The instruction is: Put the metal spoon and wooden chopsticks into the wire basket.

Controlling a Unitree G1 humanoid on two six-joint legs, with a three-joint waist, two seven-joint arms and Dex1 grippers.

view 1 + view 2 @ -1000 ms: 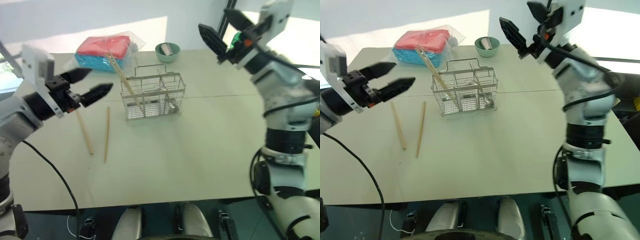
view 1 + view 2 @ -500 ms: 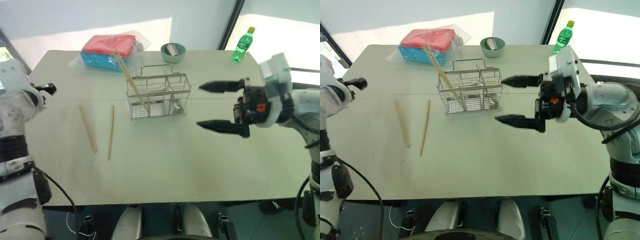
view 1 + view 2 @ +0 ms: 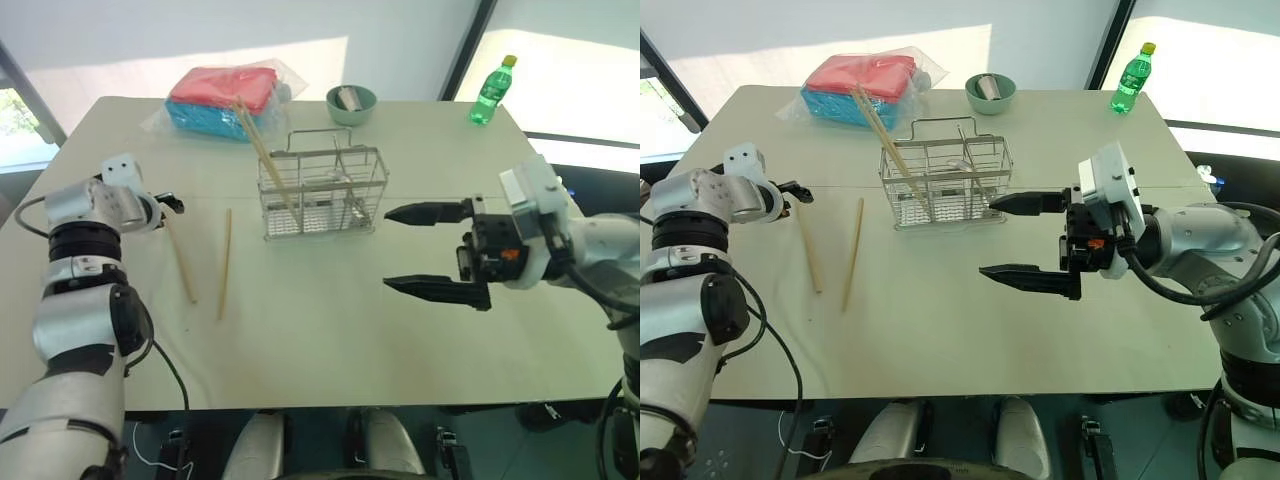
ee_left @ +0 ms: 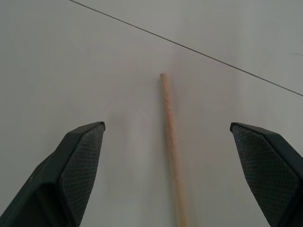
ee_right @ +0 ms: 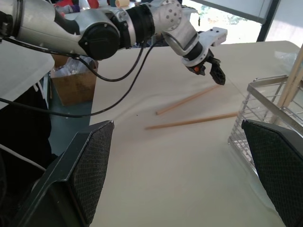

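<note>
Table [image 3: 330, 330] carries the wire basket [image 3: 322, 193], two wooden chopsticks leaning inside; two more wooden chopsticks [image 3: 224, 262] lie flat left of it; right gripper [image 3: 432, 252] spread wide beside basket, empty; left gripper [image 4: 173, 156] spread, straddling one chopstick's end; spoon not discernible.

- pale beige counter [image 3: 330, 330] takes up most of the frame, thin seam line running across it
- clear plastic bag [image 3: 222, 95] in the upper left with a red block stacked on a blue one inside, sponges or cloths maybe, can't tell
- small round green bowl [image 3: 351, 104] at top center, something pale sitting in it
- green plastic bottle [image 3: 491, 91], yellow cap, standing upright in the upper right
- cardboard box [image 5: 71, 85] on the floor off the counter's edge
</note>
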